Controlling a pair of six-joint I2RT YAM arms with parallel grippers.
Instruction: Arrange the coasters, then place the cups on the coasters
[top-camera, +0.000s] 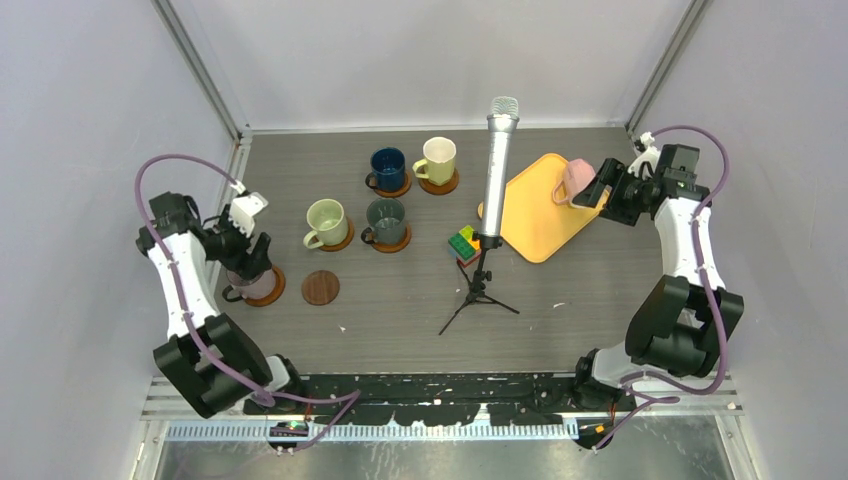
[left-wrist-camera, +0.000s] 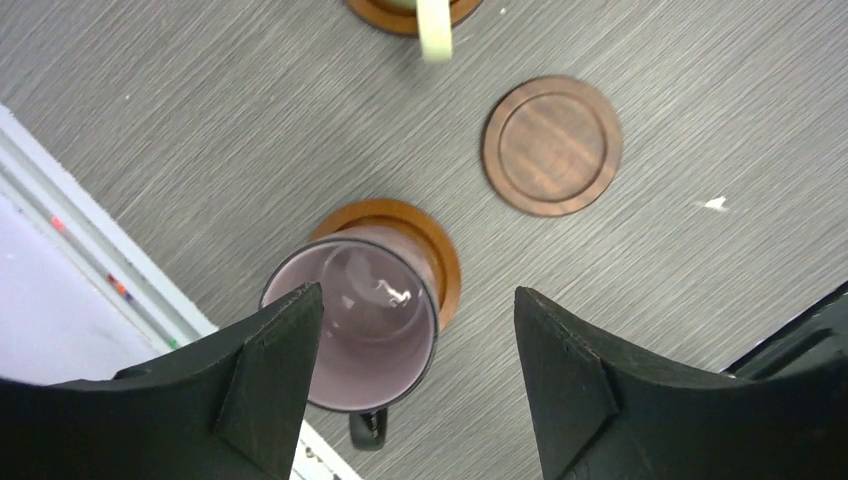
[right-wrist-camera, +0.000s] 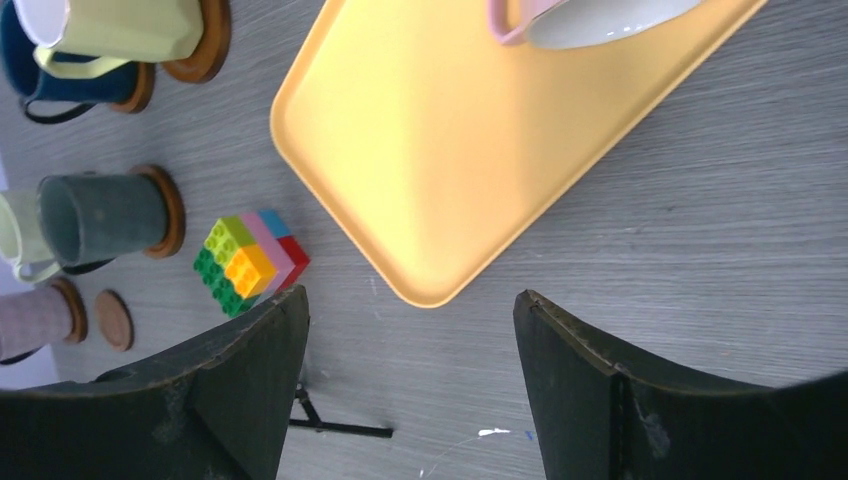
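While the left gripper (left-wrist-camera: 418, 300) hangs with jaws spread above the mauve cup (left-wrist-camera: 350, 330), that cup stands on an orange-brown coaster (left-wrist-camera: 440, 250) near the left edge of the table (top-camera: 400, 310), a bare darker coaster (left-wrist-camera: 552, 145) just beside it. The right gripper (right-wrist-camera: 410, 300), jaws apart and empty, hovers over the yellow tray (right-wrist-camera: 440, 150) bearing the pink cup (right-wrist-camera: 600, 15).

Mauve cup (left-wrist-camera: 362, 312); dark brown ringed coaster (left-wrist-camera: 552, 146); yellow tray (right-wrist-camera: 450, 150); block (right-wrist-camera: 250, 263) of green, orange, pink, red, blue bricks; grey streaked tabletop (left-wrist-camera: 200, 120).
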